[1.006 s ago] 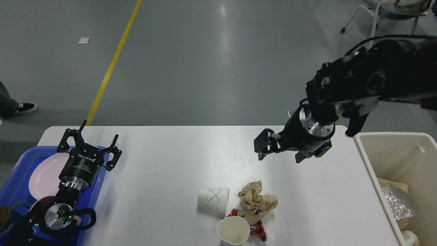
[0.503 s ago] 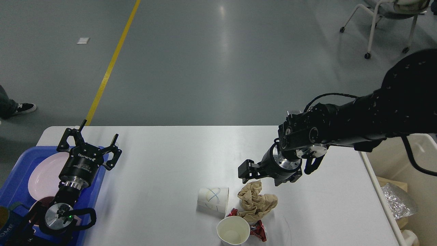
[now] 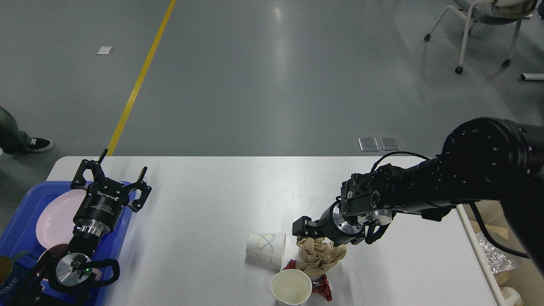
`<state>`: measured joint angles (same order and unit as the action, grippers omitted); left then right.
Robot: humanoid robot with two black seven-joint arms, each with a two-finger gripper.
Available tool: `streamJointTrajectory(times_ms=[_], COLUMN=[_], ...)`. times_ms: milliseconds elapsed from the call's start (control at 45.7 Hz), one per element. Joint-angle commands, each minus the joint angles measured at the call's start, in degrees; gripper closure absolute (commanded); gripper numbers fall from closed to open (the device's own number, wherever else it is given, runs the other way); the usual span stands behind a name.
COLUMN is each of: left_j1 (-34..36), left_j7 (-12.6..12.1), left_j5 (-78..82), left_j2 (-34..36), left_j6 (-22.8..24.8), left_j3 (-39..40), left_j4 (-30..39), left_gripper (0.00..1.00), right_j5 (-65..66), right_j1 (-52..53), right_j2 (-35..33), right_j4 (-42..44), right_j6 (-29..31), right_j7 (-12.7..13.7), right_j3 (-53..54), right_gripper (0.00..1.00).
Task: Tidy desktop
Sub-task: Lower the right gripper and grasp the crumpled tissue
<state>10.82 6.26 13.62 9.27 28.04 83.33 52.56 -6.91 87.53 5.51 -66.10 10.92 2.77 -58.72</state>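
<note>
The white desktop (image 3: 204, 195) carries a small heap of litter near its front middle: a crumpled brown paper (image 3: 321, 256), a white paper cup on its side (image 3: 265, 249), an upright empty paper cup (image 3: 290, 291) and a red wrapper (image 3: 324, 287). My right gripper (image 3: 304, 227) reaches in from the right and sits low at the top of the brown paper. Its dark fingers cannot be told apart. My left gripper (image 3: 111, 173) stands open and empty at the table's left, over the edge of the blue tray (image 3: 19, 240).
The blue tray holds a pink plate (image 3: 53, 217) and other dishes under my left arm. A beige bin (image 3: 488, 259) with crumpled foil stands off the table's right edge. A wheeled chair (image 3: 484, 25) stands on the floor at the far right.
My right arm has swung down and to the left, from above the table's right rear to the brown paper. The left arm has not moved.
</note>
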Motion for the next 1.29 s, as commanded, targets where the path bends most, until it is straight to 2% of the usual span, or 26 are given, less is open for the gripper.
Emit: streamJointTrajectory(times_ms=[0, 481, 590, 897, 962, 1028, 1093, 1225, 1268], left_j1=[-0.01, -0.01, 0.08, 0.08, -0.01, 0.08, 0.08, 0.08, 0.08], left_j7=[-0.02, -0.02, -0.02, -0.02, -0.02, -0.02, -0.02, -0.02, -0.02], left_j5=[0.00, 0.00, 0.00, 0.00, 0.00, 0.00, 0.00, 0.00, 0.00], left_j2=[-0.04, 0.13, 0.13, -0.04, -0.04, -0.04, 0.13, 0.13, -0.04], left_j6=[0.00, 0.00, 0.00, 0.00, 0.00, 0.00, 0.00, 0.00, 0.00], left_j3=[-0.01, -0.01, -0.01, -0.01, -0.01, -0.01, -0.01, -0.01, -0.01], left_j4=[0.00, 0.00, 0.00, 0.00, 0.00, 0.00, 0.00, 0.00, 0.00], left_gripper=[0.04, 0.04, 0.04, 0.04, 0.04, 0.04, 0.04, 0.04, 0.04], right_j5=[0.14, 5.59, 5.59, 5.77, 5.77, 5.77, 5.77, 5.77, 5.68], right_j1=[-1.14, -5.44, -6.41, -7.37, -7.90, -7.90, -7.99, -8.08, -8.08], right_j2=[0.38, 1.87, 2.14, 3.28, 3.54, 3.46, 3.37, 3.37, 3.28], right_j4=[1.15, 2.99, 4.32, 5.02, 5.55, 5.46, 5.37, 5.20, 5.28], right_j6=[-0.11, -0.20, -0.46, -2.22, -2.22, -1.70, -1.34, -2.05, -2.22], right_j7=[0.04, 0.13, 0.13, 0.13, 0.13, 0.21, 0.48, 4.60, 4.96], right_j3=[-0.51, -1.57, -1.57, -1.92, -2.10, -2.18, -2.45, -2.89, -2.89], right_gripper=[0.00, 0.00, 0.07, 0.51, 0.68, 0.99, 1.00, 1.00, 1.00])
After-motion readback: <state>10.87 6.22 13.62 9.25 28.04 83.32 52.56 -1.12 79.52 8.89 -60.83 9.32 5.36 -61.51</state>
